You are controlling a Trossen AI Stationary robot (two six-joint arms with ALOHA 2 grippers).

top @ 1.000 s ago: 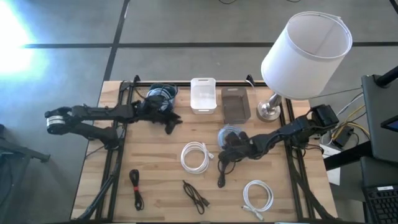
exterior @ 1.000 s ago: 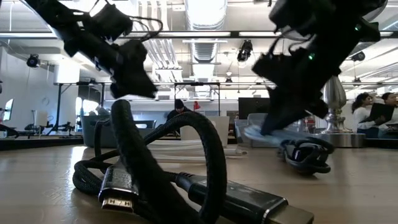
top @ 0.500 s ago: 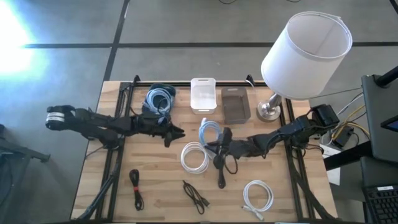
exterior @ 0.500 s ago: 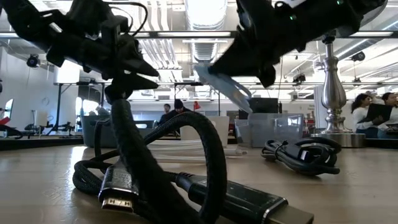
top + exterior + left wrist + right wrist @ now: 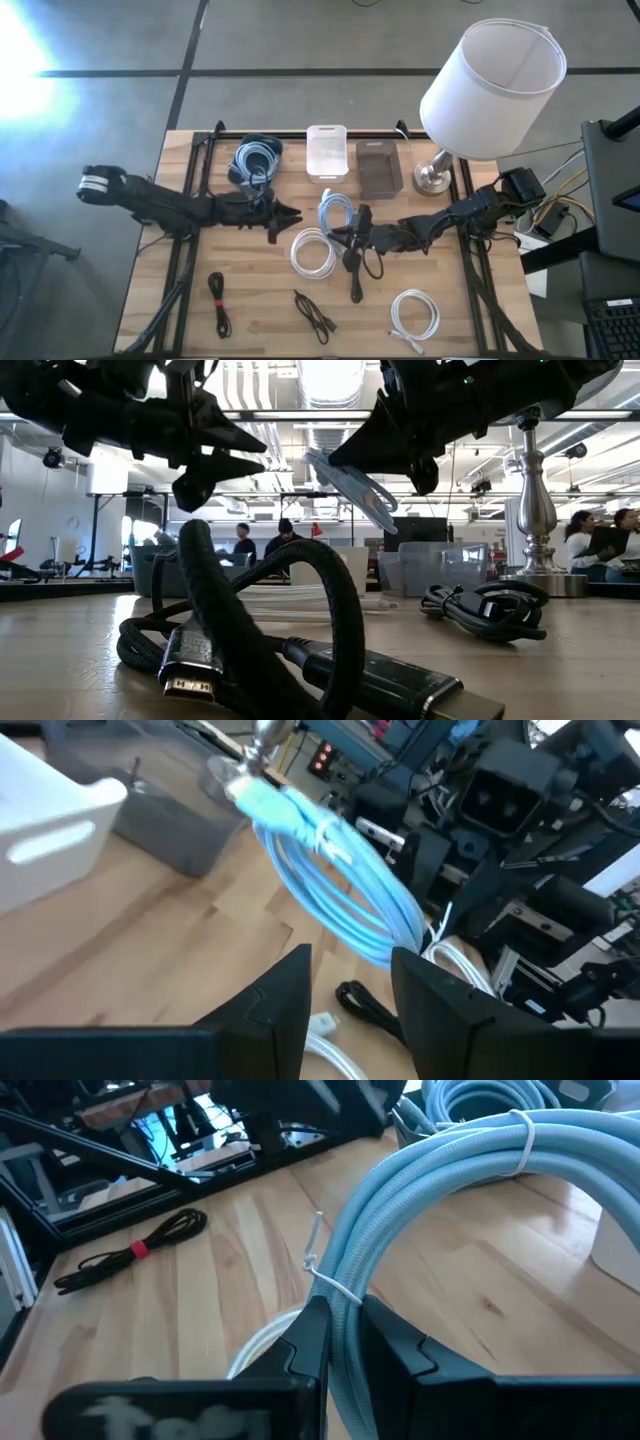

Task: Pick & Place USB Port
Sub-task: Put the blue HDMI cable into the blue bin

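The desk [image 5: 250, 300] carries a lamp [image 5: 490, 80] at its far right corner, with a white bin [image 5: 327, 153] and a grey bin [image 5: 379, 166] along the far edge. Both arms reach toward the desk centre. The right end effector [image 5: 338, 228] is clamped on a coiled light-blue cable [image 5: 334, 212] and holds it clear of the desk, just short of the white bin. One second earlier this coil was still low over the desk beside a black cable [image 5: 362, 262]; it has since been lifted and carried toward the centre. The left end effector [image 5: 283, 214], fingers narrowly apart and empty, has advanced from the far-left area to face the coil. Assessment: pick complete; a handover or placement remains. A white cable coil [image 5: 315, 252] lies below the two end effectors.
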